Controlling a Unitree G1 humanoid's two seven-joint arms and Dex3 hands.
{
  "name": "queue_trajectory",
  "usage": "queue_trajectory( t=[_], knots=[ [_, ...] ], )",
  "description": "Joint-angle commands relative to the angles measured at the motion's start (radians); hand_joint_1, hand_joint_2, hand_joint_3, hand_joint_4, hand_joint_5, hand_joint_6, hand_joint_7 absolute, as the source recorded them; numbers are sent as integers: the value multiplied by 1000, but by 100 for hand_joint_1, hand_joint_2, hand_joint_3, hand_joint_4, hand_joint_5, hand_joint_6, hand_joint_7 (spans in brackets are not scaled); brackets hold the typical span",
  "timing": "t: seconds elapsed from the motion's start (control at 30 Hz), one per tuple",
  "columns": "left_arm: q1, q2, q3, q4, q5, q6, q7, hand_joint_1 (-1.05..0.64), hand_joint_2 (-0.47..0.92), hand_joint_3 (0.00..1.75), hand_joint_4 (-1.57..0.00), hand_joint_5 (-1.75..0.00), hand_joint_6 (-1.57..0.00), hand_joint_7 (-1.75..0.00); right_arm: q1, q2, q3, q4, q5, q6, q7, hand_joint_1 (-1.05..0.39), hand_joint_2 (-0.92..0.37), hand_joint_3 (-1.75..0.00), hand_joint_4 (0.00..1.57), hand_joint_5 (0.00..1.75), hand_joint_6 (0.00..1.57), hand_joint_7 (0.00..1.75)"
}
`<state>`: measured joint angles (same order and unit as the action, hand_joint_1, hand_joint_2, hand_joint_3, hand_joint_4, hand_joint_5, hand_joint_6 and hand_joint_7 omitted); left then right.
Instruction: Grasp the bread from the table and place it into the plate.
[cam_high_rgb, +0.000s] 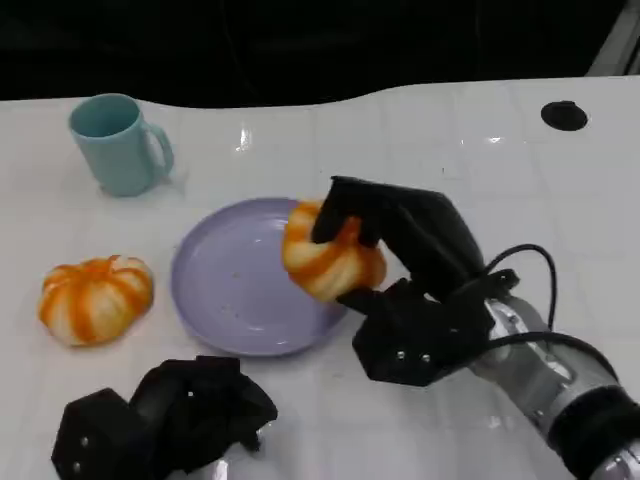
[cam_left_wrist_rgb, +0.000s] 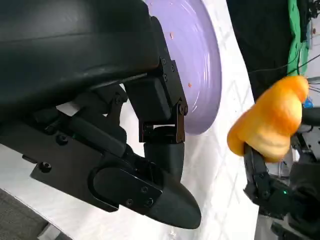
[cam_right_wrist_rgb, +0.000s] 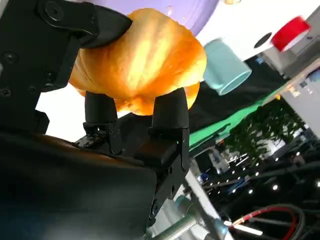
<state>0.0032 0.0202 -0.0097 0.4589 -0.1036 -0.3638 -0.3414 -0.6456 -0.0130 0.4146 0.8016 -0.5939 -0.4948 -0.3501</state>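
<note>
My right hand (cam_high_rgb: 412, 285) grips an orange-and-cream bread roll (cam_high_rgb: 328, 262) and holds it over the right rim of the lilac plate (cam_high_rgb: 225, 290). The right wrist view has the bread (cam_right_wrist_rgb: 145, 65) pinched between the black fingers (cam_right_wrist_rgb: 170, 112), with the plate (cam_right_wrist_rgb: 187, 9) behind it. From the left wrist the same bread (cam_left_wrist_rgb: 272, 125) hangs just past the plate (cam_left_wrist_rgb: 200, 60). My left hand (cam_high_rgb: 160, 415) hovers above the table in front of the plate, fingers curled in, holding nothing; its fingers (cam_left_wrist_rgb: 160, 125) appear bent.
A second orange-striped roll (cam_high_rgb: 95, 297) lies on the white table left of the plate. A light blue mug (cam_high_rgb: 118, 143) stands at the back left. A small black round hole (cam_high_rgb: 564, 114) sits at the back right.
</note>
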Motion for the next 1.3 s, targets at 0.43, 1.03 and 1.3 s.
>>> queue_trajectory(
  t=[0.43,1.03,1.3],
  knots=[
    [19,13,-10,6,-1,10,-5,-105,85,0,-92,-150,-130,-74,-122,81,17,217,26,-7,77,-19,-51,-80,34,77,58,26],
    [17,10,-12,-7,3,19,4,-105,86,1,-91,-150,-129,-74,8,-47,33,-71,24,36,283,-61,-92,-15,0,29,22,1],
    [25,1,-10,-10,-4,7,2,-104,85,0,-90,-151,-130,-75,204,-163,-28,-388,65,10,309,-54,-92,-13,11,40,30,5]
  ],
)
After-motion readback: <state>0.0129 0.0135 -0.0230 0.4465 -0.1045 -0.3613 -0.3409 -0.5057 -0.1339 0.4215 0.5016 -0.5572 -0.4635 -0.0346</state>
